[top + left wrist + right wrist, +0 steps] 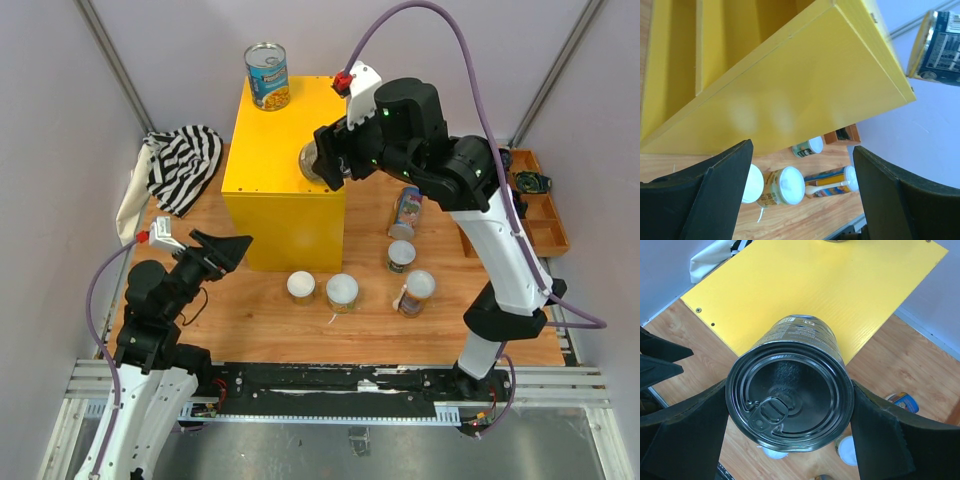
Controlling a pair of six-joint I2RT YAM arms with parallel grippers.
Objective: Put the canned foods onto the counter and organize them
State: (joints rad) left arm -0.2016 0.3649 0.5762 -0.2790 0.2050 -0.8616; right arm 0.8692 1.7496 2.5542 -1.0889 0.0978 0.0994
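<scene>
The counter [285,170] is a big yellow box at the back of the wooden table. One blue and yellow can [267,75] stands on its far left corner. My right gripper [324,160] is shut on a metal can [790,395] with a pull-tab top, held over the counter's right edge, above the yellow top [815,285]. Several cans stand or lie on the table right of the counter's front: white-lidded ones [301,287] [342,292], and a blue one [407,212] lying down. My left gripper [225,248] is open and empty by the counter's front left corner, well apart from the white-lidded can [785,186].
A striped cloth [180,165] lies left of the counter. A brown compartmented tray [535,200] sits at the table's right edge. A white spoon [827,188] is fixed to the side of one tall can. Walls close in on both sides.
</scene>
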